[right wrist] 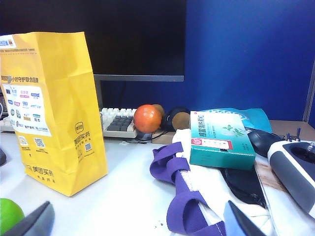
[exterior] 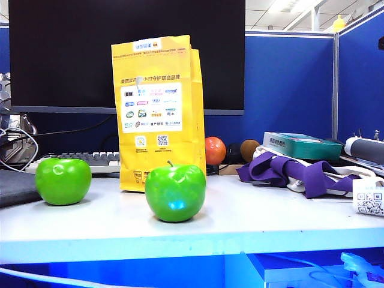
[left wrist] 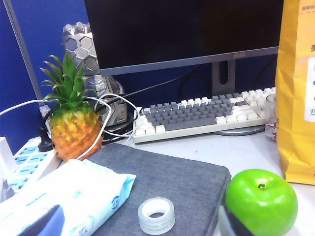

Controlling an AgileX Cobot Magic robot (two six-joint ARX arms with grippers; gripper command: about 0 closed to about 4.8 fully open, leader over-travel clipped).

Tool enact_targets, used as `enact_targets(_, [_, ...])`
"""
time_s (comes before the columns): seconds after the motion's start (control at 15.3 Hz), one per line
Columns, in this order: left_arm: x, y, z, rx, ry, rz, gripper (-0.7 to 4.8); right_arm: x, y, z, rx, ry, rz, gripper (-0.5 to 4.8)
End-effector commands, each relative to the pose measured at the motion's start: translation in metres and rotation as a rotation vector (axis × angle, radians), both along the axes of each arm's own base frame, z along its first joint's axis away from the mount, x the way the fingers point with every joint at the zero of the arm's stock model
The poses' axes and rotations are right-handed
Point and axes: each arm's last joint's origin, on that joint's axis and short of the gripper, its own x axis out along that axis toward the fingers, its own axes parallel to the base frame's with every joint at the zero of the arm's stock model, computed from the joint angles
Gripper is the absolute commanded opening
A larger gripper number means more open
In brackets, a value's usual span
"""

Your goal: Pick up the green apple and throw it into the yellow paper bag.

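Note:
The green apple [exterior: 175, 193], glossy with a short stem, stands near the table's front edge, just in front of the yellow paper bag [exterior: 157, 111]. The bag stands upright and also shows in the right wrist view [right wrist: 54, 108], with a sliver of the green apple [right wrist: 10, 214] beside it. A lighter green apple [exterior: 63, 180] sits to the left and is probably the apple [left wrist: 261, 201] in the left wrist view. My left gripper [left wrist: 139, 227] hangs open and empty over a grey pad. My right gripper [right wrist: 139, 216] is open and empty above bare table. Neither gripper shows in the exterior view.
On the left lie a grey pad [left wrist: 172, 182], a tape roll [left wrist: 156, 215], a wipes pack [left wrist: 74, 196] and a toy pineapple [left wrist: 74, 128]. A keyboard [left wrist: 197, 115] and monitor stand behind. An orange [right wrist: 147, 118], a teal box [right wrist: 221, 140] and purple-white cloth [right wrist: 187, 196] crowd the right.

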Motion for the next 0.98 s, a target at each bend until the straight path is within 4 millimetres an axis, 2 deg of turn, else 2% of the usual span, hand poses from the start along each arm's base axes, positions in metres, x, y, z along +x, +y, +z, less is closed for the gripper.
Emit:
enact_targets(0.07, [0.0, 0.0, 0.001, -0.003, -0.007, -0.005, 4.15, 0.0, 0.0, -0.002, 0.001, -0.002, 0.001, 4.79])
enact_targets(0.59, [0.0, -0.001, 0.001, -0.001, -0.012, -0.022, 4.15, 0.0, 0.0, -0.001, 0.002, -0.006, 0.001, 4.79])
enact_targets(0.85, [0.0, -0.004, 0.001, -0.205, -0.002, -0.171, 4.15, -0.001, 0.002, 0.002, 0.004, -0.046, 0.077, 4.79])
enact_targets(0.98, [-0.002, -0.007, 0.008, -0.324, -0.062, -0.276, 4.15, -0.003, 0.003, 0.008, 0.074, -0.087, 0.133, 4.79])
